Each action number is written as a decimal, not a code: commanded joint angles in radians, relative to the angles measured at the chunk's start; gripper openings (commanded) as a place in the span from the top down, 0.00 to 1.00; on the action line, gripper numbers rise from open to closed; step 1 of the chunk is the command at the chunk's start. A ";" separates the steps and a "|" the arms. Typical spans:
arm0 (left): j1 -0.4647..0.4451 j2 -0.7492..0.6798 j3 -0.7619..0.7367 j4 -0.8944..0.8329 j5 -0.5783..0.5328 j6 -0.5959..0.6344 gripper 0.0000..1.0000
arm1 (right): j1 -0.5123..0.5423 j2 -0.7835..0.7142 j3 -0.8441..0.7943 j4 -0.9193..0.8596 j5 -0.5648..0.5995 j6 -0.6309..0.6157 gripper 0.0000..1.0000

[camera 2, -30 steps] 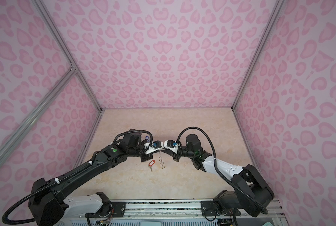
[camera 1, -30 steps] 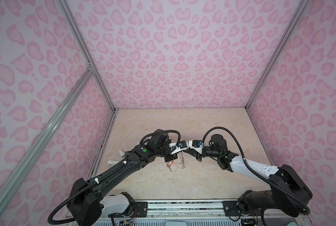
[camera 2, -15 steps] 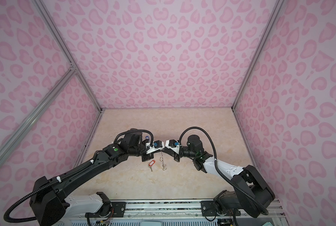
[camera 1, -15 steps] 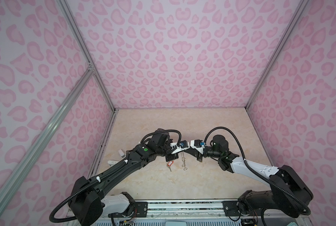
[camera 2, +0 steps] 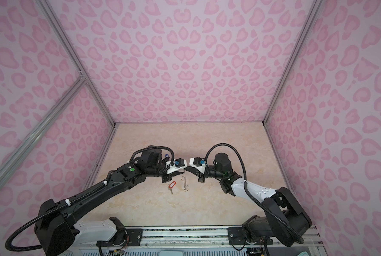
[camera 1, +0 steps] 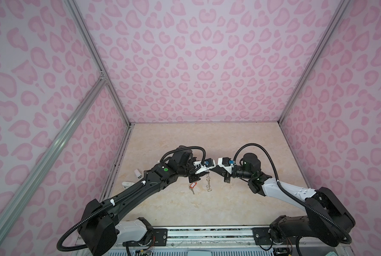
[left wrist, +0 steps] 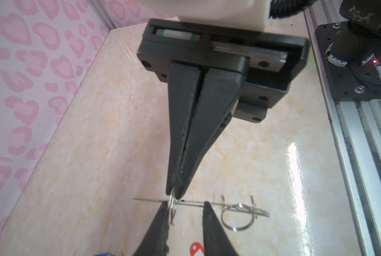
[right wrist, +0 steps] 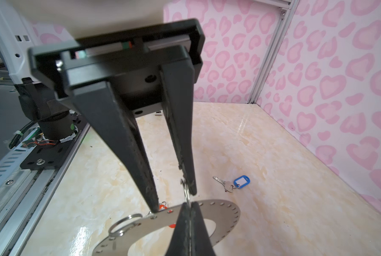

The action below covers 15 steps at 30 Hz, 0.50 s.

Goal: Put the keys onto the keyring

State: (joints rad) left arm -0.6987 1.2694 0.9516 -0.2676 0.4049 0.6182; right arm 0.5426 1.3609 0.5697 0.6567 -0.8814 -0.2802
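R tool (left wrist: 174, 195) is clenched tip-to-tip on a small wire loop (right wrist: 185, 190) at the rim of the keyring (right wrist: 225, 212). The flat grey disc w/ tiny rim holes hangs from that loop, clear of the bench (camera 1: 229, 199), and shows edge-on in both top views. L tool (right wrist: 173, 200) is released, fingers apart. One fingertip (right wrist: 154, 206) touches the disc rim by a hole, the other sits just beside the loop. In the top views the two tools meet nose to nose approx mid-bench, L at 9 o'clock, R at 3 o'clock, w/ the keyring dangling between them. A split ring (right wrist: 124, 223) hangs off the disc's low edge, near the bench. Orange-red-tag key (camera 1: 192, 185) lies flat on the bench at approx 8 o'clock of the hanging disc, near it but not touching and not on it. Blue-tag key (right wrist: 240, 182) also lies flat on the bench, well apart from the keyring, unheld.
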 commanded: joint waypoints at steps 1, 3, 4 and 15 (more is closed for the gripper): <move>0.027 -0.034 -0.037 0.086 0.050 -0.065 0.70 | -0.004 0.005 -0.013 0.121 -0.005 0.051 1.00; 0.056 -0.053 -0.073 0.138 0.109 -0.096 0.71 | -0.004 0.013 -0.013 0.135 -0.013 0.059 1.00; 0.066 -0.062 -0.092 0.167 0.134 -0.109 0.72 | -0.004 0.016 -0.013 0.140 -0.013 0.061 1.00; 0.100 -0.092 -0.210 0.429 0.202 -0.239 0.79 | -0.004 0.039 -0.004 0.200 -0.056 0.075 1.00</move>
State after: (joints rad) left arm -0.6052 1.1866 0.7551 0.0509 0.5728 0.4259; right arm 0.5365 1.3979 0.5613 0.8001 -0.9108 -0.2131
